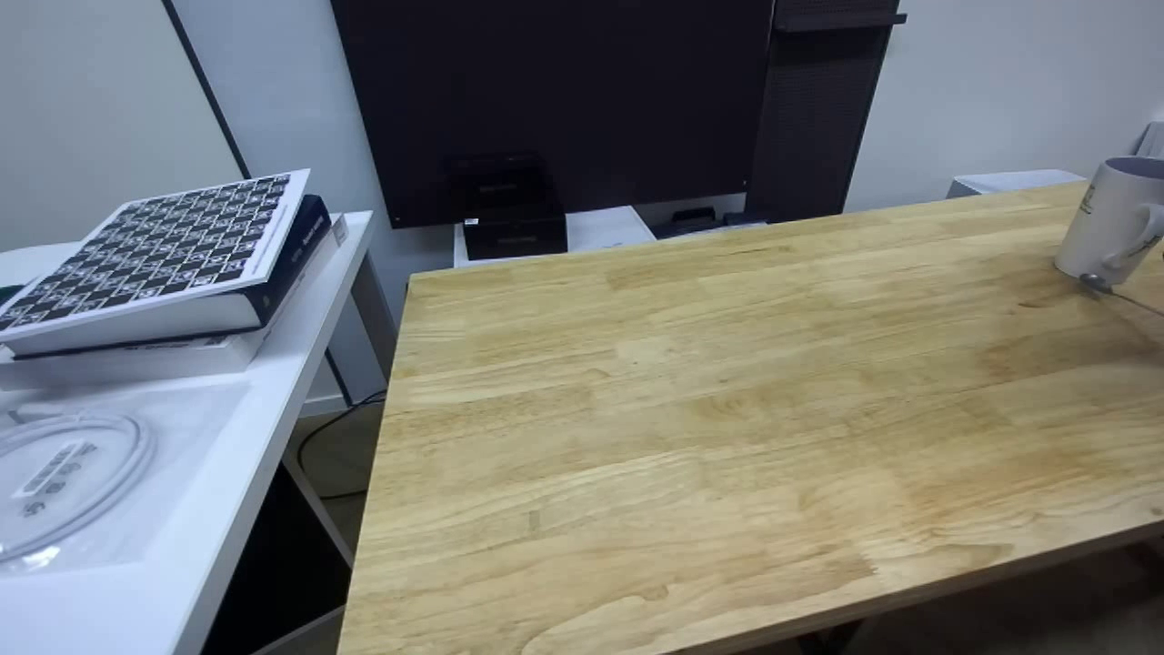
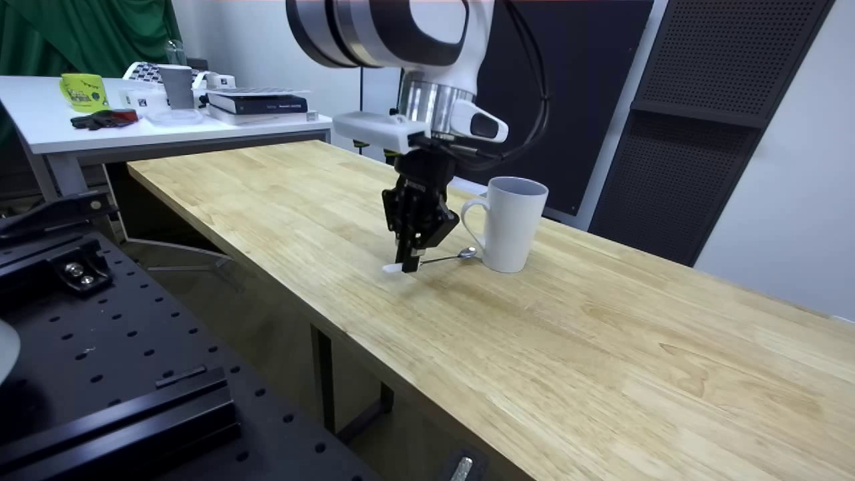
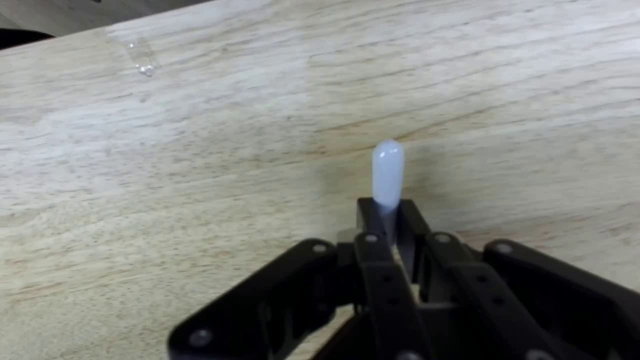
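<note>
Gripper (image 3: 388, 209), black — clamped on a white, round-tipped handle (image 3: 388, 172). Tabletop (image 3: 210, 150), pale wood. Small clear scrap (image 3: 143, 59) — far left, near the edge.

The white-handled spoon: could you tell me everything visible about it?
The slim spoon has a glossy, rounded white handle end, a thin grey stem and a shiny, metallic-looking bowl. The black two-fingered gripper pinches the handle, its tip protruding. It looks roughly level, close to the pale wooden table, its bowl near the tall white mug; whether it touches either is unclear.
</note>
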Motion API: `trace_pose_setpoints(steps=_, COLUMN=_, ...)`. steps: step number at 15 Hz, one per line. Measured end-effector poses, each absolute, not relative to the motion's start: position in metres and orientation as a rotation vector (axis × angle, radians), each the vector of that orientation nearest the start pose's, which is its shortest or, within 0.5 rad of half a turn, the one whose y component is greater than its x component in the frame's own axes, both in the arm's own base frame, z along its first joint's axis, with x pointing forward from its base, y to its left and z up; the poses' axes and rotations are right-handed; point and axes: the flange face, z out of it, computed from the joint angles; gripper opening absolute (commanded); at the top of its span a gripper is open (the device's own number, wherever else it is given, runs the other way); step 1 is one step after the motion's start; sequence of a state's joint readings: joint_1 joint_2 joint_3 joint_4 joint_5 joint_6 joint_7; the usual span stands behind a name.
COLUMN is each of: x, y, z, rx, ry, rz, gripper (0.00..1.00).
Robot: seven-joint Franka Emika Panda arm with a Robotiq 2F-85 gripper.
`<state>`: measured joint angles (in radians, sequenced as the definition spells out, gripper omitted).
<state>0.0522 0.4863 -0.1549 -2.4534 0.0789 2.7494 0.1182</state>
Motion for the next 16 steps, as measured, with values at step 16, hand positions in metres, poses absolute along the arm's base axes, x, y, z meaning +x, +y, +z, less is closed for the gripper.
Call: trace_pose_setpoints(steps=16, x=0.507, y=-0.068, z=0.244, rx=-2.912, ry=0.416, rz=0.856, gripper=0.03)
